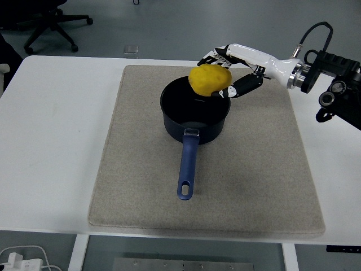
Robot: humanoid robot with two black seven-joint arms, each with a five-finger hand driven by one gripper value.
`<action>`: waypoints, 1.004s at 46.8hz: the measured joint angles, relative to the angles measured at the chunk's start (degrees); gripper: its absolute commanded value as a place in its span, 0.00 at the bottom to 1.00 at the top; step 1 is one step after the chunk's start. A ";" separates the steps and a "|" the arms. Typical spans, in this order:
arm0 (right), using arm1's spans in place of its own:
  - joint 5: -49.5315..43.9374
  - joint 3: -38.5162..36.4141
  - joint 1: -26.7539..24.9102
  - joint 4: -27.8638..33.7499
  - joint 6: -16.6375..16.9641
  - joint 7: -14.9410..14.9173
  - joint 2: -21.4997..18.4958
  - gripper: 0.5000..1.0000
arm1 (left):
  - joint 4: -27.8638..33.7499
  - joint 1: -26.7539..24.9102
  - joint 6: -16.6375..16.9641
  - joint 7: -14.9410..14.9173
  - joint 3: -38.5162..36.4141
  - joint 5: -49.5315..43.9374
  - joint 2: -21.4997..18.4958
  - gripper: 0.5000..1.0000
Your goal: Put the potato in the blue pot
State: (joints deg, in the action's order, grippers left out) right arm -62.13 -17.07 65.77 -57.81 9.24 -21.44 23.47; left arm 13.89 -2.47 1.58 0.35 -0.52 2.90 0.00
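Note:
A yellow potato [209, 79] hangs in the air over the far right rim of the blue pot [195, 110]. My right hand [225, 70] is shut on the potato, fingers wrapped around its far and right sides. The pot stands upright on the mat, its inside dark and bare, its long blue handle [186, 169] pointing toward the near edge. The right arm [316, 68] reaches in from the right edge. My left arm is out of view.
A beige mat [254, 169] covers the middle of the white table [56, 141]. Beyond the table's far edge is grey floor with an office chair base [51, 25] at the top left.

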 measured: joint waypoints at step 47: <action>-0.19 4.82 0.49 15.05 -0.68 -0.36 -14.78 0.00 | -0.43 0.10 0.00 0.00 0.08 -0.09 0.00 0.99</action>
State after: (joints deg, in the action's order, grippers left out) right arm -62.32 -12.25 66.26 -42.76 8.56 -21.80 8.69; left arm 13.46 -2.37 1.58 0.35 -0.44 2.82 0.00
